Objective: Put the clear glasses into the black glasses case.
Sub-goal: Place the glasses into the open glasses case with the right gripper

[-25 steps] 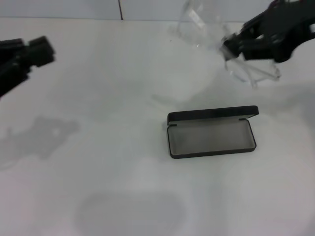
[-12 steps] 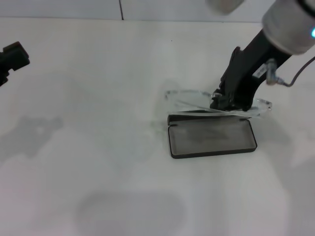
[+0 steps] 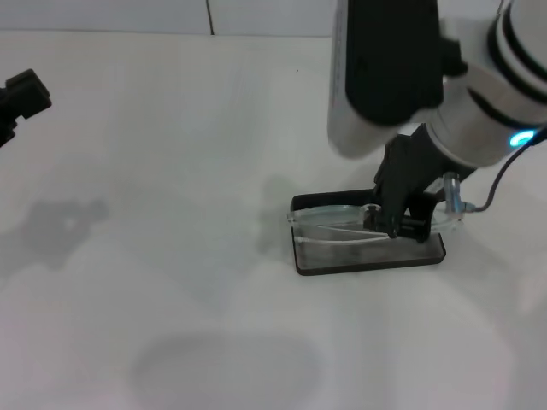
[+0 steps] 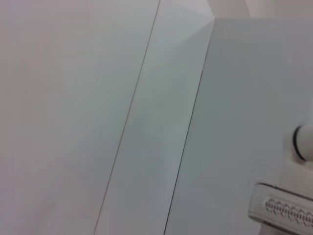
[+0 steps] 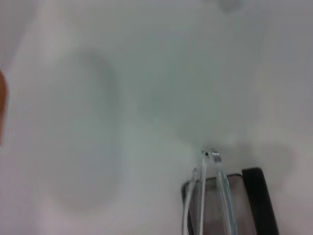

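Black and open, the glasses case [image 3: 369, 254] lies long side left-to-right, and the clear glasses [image 3: 329, 219] rest along that same line well above its grey lining, pinched by the right gripper [image 3: 395, 224], while the left gripper [image 3: 24, 94] idles far left, fingers unreadable.

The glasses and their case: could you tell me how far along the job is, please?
Done: the black case lies open on the table and the clear glasses have been carried to it. In hand: the right gripper holds the glasses well above the case's tray, one end poking past its rim. Left: settle them fully inside and let go. The left gripper waits at the table's left edge.
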